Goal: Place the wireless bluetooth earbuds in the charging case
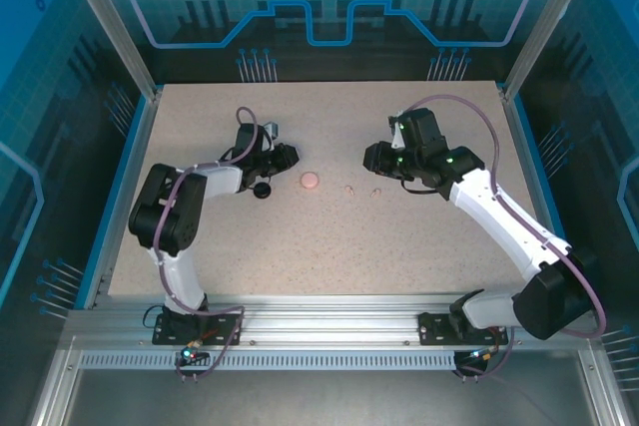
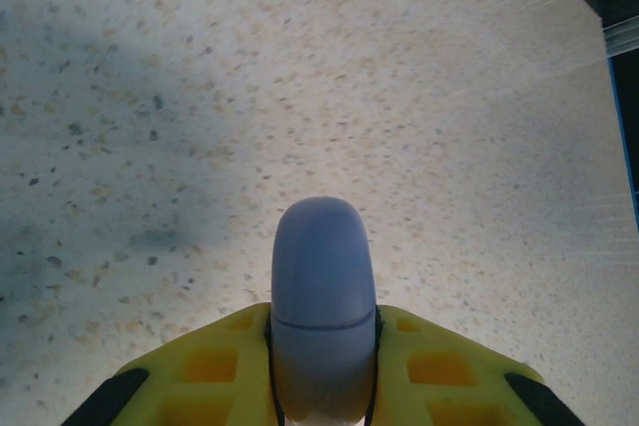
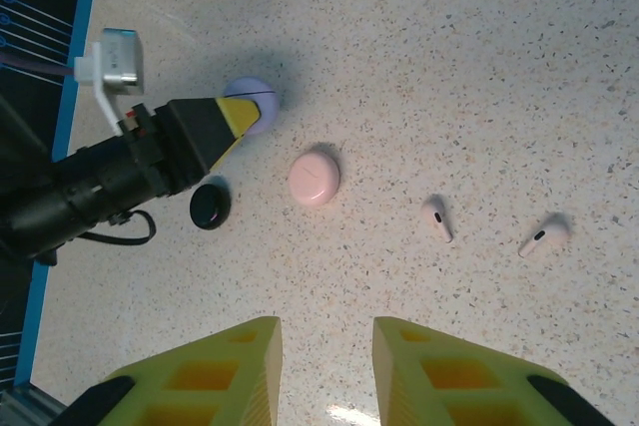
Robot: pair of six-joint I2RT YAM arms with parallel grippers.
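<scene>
The right gripper (image 3: pixel 326 371) hangs over the speckled table (image 3: pixel 479 67), its yellow fingers apart with nothing between them. Beyond it a pale pink earbud (image 3: pixel 437 218) and its twin (image 3: pixel 544 237) lie loose on the table, near each other but apart. Past them sits the round pink case (image 3: pixel 314 178), with the black case (image 3: pixel 210 207) beside it. Farthest off, the left gripper (image 3: pixel 240 115) is clamped on the lilac case (image 2: pixel 322 296).

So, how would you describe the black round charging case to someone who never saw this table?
On the speckled beige table, find the left gripper, shut on a lilac rounded case. Just on its near side lies the black round charging case. It is the only dark case; the pale pink round case is further right.
</scene>
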